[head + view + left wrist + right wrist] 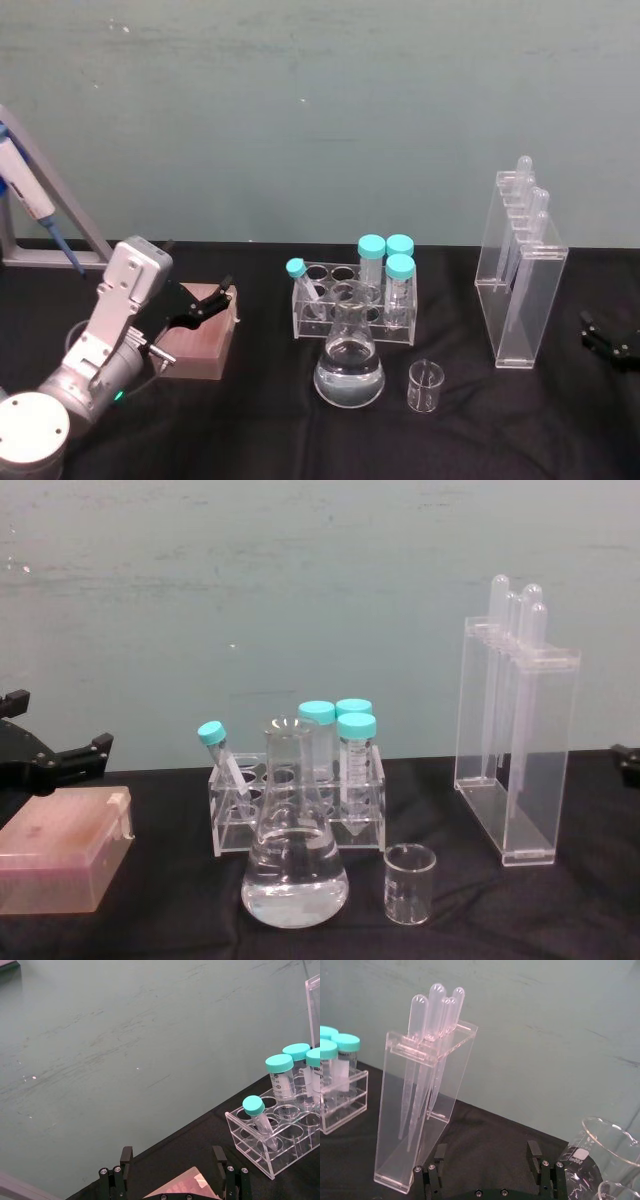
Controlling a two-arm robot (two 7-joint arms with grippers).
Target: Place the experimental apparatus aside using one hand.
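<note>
Flask (350,375) beside beaker (424,388), stand (520,300) well right, left hand (225,293) spread over box (200,350), right hand (592,330) spread beyond stand

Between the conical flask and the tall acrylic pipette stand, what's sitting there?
The small beaker, upright, touching neither the conical flask nor the acrylic stand, closer to the flask. Head and chest views both show it.

A tall clear acrylic stand (520,300) is standing upright at the right of the black worktop (250,430), holding long pipettes (523,165) bulb-up. To its left, a small empty beaker (424,387) is sitting just beside a conical flask (349,368) holding clear liquid.
</note>
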